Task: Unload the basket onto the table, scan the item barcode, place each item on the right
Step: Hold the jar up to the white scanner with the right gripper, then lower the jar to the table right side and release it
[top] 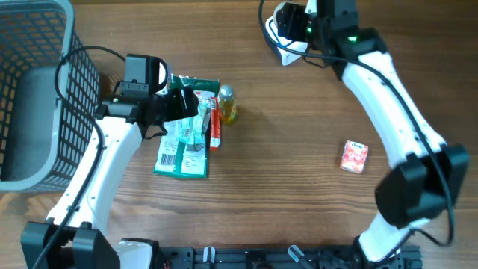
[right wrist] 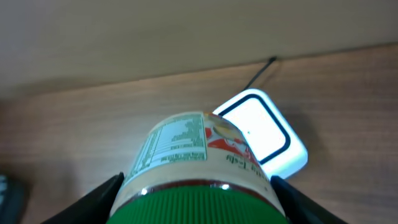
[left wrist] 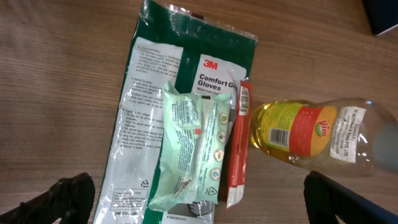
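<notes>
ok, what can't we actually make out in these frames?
Jar: barcode not in sight in right wrist view; overhead, right arm hides it.
Gloves pack: left wrist view, lower end cut off by the edge, wipes cover the middle.
Bottle: cap end blurred, left wrist view.
Small packet: overhead, print too small.

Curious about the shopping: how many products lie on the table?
5: glove pack, wipes packet on it, red sachet alongside, dish soap bottle next, pink box at right. A jar is in the right pincer; the left arm may hide more.
</notes>
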Available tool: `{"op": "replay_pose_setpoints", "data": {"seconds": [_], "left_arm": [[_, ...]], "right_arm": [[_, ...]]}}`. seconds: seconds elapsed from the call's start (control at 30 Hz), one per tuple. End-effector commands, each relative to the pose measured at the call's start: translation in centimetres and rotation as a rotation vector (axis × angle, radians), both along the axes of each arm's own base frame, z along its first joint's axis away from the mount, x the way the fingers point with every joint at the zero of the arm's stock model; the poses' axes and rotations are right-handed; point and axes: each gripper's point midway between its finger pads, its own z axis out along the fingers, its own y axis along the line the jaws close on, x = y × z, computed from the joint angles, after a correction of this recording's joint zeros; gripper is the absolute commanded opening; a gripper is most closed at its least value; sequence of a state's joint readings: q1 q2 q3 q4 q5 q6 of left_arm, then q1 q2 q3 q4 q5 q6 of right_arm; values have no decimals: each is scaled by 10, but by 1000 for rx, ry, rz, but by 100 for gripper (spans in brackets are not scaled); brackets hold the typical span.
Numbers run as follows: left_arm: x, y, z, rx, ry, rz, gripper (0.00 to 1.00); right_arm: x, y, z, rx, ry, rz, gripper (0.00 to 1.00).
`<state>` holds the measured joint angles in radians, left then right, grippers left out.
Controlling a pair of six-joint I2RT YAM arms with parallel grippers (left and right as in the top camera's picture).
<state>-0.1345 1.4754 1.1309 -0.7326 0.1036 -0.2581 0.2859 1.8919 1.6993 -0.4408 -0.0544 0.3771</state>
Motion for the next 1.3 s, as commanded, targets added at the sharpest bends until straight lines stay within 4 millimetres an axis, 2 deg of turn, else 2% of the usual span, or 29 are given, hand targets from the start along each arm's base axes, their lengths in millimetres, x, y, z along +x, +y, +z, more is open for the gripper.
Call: {"op": "replay_pose_setpoints", "data": {"seconds": [0.0,0.03,0.13,0.23,0.4,0.53,0.63,0.7,0.8,0.83,0.87,0.9,0.97,1.03,1.1,1.13,1.2,1.27], "left_arm": [[3,-1,5,-18,-11,9,100],[3,-1,5,-18,-11,9,100],[3,-1,5,-18,-11,9,100],[3,-1,5,-18,-11,9,100],[3,-1,5,-18,-11,9,100],[3,-1,5,-18,-11,9,100],[3,-1,5,-18,-11,9,100],[3,-1,5,-18,-11,9,100],[3,-1,5,-17,-11,9,100],[3,-1,5,-18,-11,9,100],[3,-1,5,-18,-11,9,100],[3,-1,5,-18,-11,9,100],[3,-1,5,-18,-11,9,100],[3,-1,5,-17,-11,9,100],[3,-1,5,-18,-11,9,100],[3,-1,5,-18,-11,9,100],[3,-1,5,-18,-11,9,100],[3,-1,5,-18,-11,9,100]], "right_arm": [[32,-11,-32,0,-21,-142,23],[40,-13,-39,12,-32,-179,25],[58,-13,-55,48,-60,-225,9],[73,-9,-65,68,-104,-226,5],[87,-5,-67,94,-165,-224,5],[96,-10,-67,95,-205,-240,6],[100,-13,-75,98,-211,-245,6],[102,-16,-84,92,-200,-250,11],[106,-23,-78,73,-229,-252,13],[109,-26,-68,41,-276,-233,8],[110,-29,-55,-16,-319,-201,8],[108,-31,-41,-72,-347,-174,11],[95,-35,1,-178,-398,-119,15],[73,-43,43,-210,-405,-110,14],[42,-61,80,-225,-373,-132,11],[14,-83,94,-262,-314,-172,10],[-17,-115,96,-287,-214,-245,10],[-47,-149,79,-283,-67,-316,10]]}}
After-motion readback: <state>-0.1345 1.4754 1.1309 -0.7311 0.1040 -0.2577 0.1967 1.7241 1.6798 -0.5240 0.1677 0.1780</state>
